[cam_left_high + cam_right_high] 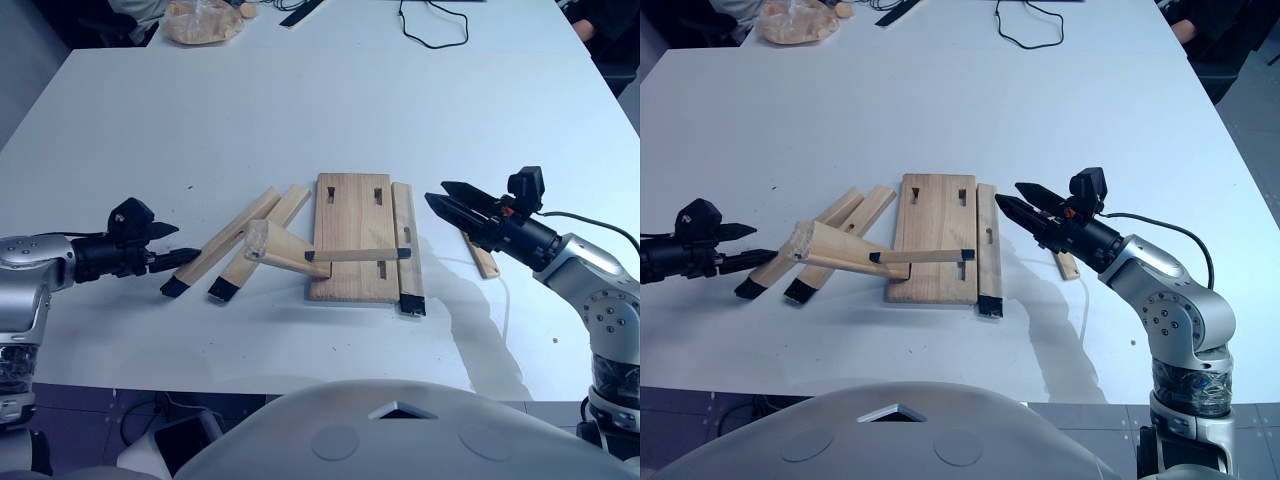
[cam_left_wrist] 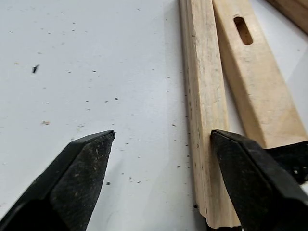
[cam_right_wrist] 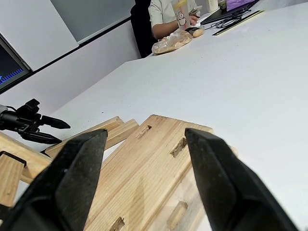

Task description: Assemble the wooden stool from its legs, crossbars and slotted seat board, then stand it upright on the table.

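The outer leg lies at 9 o'clock from the seat board. My left hand is released beside the leg's black-capped foot, and I judge I should centre both fingers across its flat sides before clenching, since smooth, square-edged pale wood may slip. The flat, slotted board sits mid-worktop, my right hand hovering released at its 3 o'clock.

Has rounded silver-grey shells on the left arm and right arm, a black cable, and pointed black fingers on the left gripper and right gripper.
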Tool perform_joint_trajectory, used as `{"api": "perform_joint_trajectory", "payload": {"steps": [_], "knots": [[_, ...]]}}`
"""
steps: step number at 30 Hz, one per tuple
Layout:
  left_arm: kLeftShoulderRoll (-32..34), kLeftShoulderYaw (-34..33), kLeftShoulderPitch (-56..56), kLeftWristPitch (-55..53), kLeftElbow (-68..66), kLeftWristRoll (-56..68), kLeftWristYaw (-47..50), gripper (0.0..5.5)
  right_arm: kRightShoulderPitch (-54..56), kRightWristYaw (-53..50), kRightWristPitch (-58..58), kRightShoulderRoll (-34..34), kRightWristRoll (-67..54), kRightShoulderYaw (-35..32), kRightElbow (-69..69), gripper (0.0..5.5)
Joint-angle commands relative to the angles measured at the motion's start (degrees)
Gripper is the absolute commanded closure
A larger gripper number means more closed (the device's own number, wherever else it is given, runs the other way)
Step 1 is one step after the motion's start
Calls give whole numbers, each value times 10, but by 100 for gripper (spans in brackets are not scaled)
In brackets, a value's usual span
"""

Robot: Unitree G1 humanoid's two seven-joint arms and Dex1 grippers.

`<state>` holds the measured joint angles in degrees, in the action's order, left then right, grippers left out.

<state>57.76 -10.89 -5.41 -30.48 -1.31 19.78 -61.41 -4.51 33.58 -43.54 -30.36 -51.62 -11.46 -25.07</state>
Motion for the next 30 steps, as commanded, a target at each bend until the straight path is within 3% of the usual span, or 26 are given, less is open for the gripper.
{"api": "perform_joint_trajectory", "payload": {"steps": [1, 13, 20, 30], "knots": [[0, 11, 11, -1, -23, -16, 8, 177, 4, 0, -6, -7, 4, 1, -2, 255], [2, 20, 39, 19, -108, -46, 22, 177, 8, 4, -6, -11, 7, 6, 2, 255], [1, -67, -5, -74, 43, 50, 15, 177, -7, 0, -3, -11, 5, -2, -7, 255], [-44, -46, -77, -143, 150, 55, 79, 177, -14, -8, 3, -3, 9, 2, -12, 255]]}}
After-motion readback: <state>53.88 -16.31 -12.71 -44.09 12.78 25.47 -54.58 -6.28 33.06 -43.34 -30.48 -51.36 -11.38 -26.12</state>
